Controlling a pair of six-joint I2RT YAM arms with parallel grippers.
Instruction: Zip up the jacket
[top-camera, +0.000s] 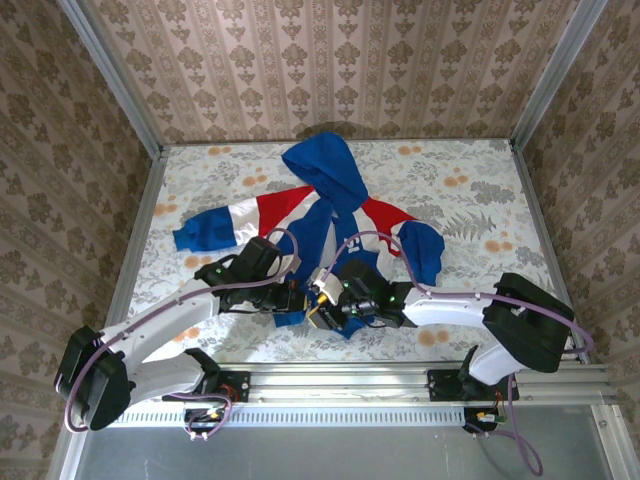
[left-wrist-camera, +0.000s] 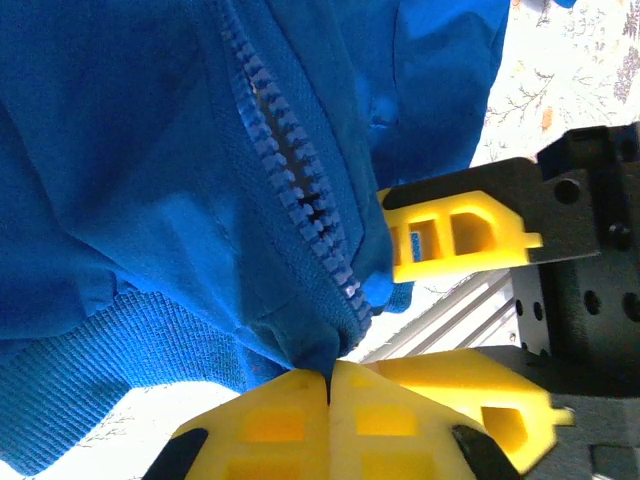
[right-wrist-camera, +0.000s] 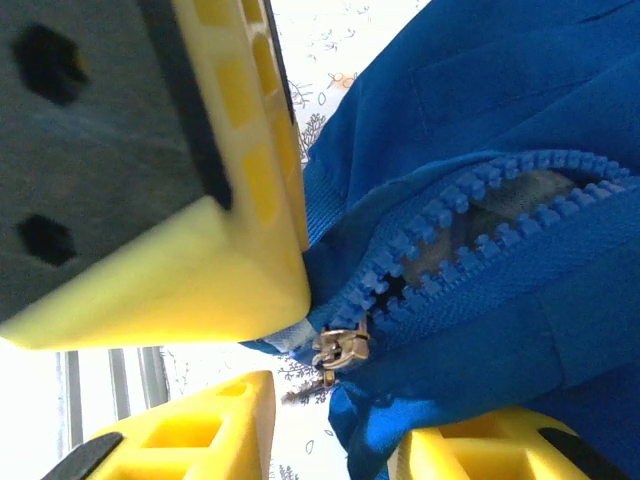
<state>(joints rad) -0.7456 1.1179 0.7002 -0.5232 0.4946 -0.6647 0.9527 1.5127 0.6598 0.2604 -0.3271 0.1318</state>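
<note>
1. On the flower-patterned table (top-camera: 480, 200), the jacket (top-camera: 330, 215) is spread flat, with its hood toward the far wall and its sleeves laid out to both sides.
2. The zip teeth (left-wrist-camera: 290, 190) are seen unmeshed above the slider (right-wrist-camera: 340, 350), which sits at the jacket's near hem.
3. The jacket's hem, just below the zip, is pinched by the clenched left gripper (left-wrist-camera: 330, 395).
4. The right gripper (right-wrist-camera: 335, 425) is seen released at the same hem, with its fingers parted on either side of the slider.
</note>
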